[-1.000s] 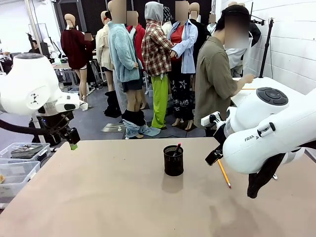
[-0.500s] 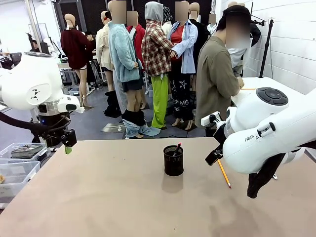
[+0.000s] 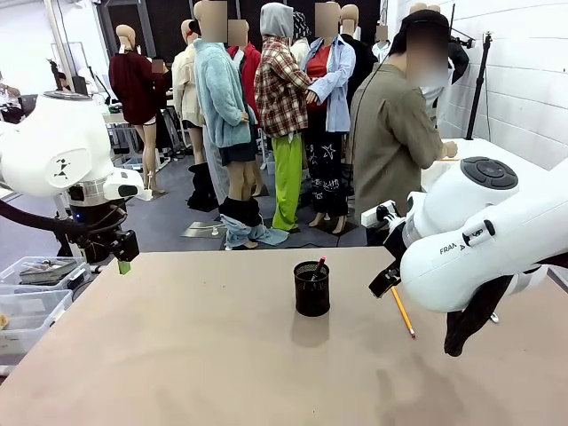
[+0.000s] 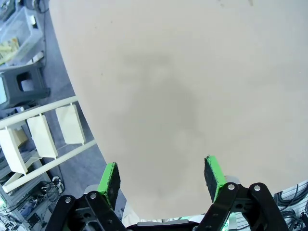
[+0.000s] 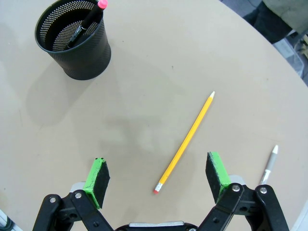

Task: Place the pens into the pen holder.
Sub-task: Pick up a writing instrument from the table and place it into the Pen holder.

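Note:
The black mesh pen holder (image 3: 311,288) stands at mid-table with a dark pen (image 5: 89,21), pink-red at its end, leaning inside it. An orange pencil (image 5: 185,142) lies flat on the table to the right of the pen holder (image 5: 74,41). My right gripper (image 5: 156,175) hovers open just above it, its eraser end between the green pads. A silvery-grey pen (image 5: 268,166) lies farther out, beyond one finger. In the front view the pencil (image 3: 403,312) shows beside my right arm (image 3: 479,240). My left gripper (image 4: 161,175) stands open and empty over the table's far left edge (image 3: 123,264).
Clear plastic bins (image 3: 35,284) sit off the table's left side. A white rack (image 4: 43,134) and a grey stool (image 4: 21,89) stand on the floor below that edge. A person (image 3: 390,142) stands at the far right, turned toward another table.
My left arm has shifted slightly left and down near the table edge. The person's arm has moved a little. My right arm and the pens have stayed put.

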Available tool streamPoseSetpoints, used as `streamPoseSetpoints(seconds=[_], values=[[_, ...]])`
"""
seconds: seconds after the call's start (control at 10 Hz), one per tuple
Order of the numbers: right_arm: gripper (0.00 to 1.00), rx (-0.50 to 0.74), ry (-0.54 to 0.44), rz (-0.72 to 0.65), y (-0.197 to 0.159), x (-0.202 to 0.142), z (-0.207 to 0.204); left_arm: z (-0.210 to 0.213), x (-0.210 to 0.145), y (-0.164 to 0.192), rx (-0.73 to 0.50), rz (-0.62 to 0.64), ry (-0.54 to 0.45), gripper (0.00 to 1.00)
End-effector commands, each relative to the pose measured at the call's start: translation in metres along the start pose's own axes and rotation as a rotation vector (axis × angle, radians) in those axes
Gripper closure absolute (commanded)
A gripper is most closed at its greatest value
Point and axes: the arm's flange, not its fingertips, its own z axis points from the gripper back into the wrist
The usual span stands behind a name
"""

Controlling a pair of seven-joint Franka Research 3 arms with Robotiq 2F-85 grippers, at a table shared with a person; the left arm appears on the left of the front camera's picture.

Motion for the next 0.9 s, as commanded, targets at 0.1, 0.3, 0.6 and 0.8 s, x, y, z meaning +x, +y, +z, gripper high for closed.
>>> streamPoseSetpoints(seconds=[0.1,0.3,0.6,0.8], values=[[0.0,0.001,0.001,0.001,0.0006,-0.0004,-0.0003,0.0006,0.0002,0.0033,0.014,-0.011,-0.016,0.08],[0.0,0.001,0.001,0.001,0.0006,-0.0004,-0.0003,0.0006,0.0002,0.0033,0.014,-0.011,-0.016,0.08],[0.0,0.001,0.001,0.001,0.0006,-0.0004,-0.0003,0.0006,0.0002,0.0033,0.014,-0.011,-0.016,0.08],[0.0,0.001,0.001,0.001,0.0006,-0.0004,-0.0003,0.0006,0.0002,0.0033,0.014,-0.011,-0.016,0.08]])
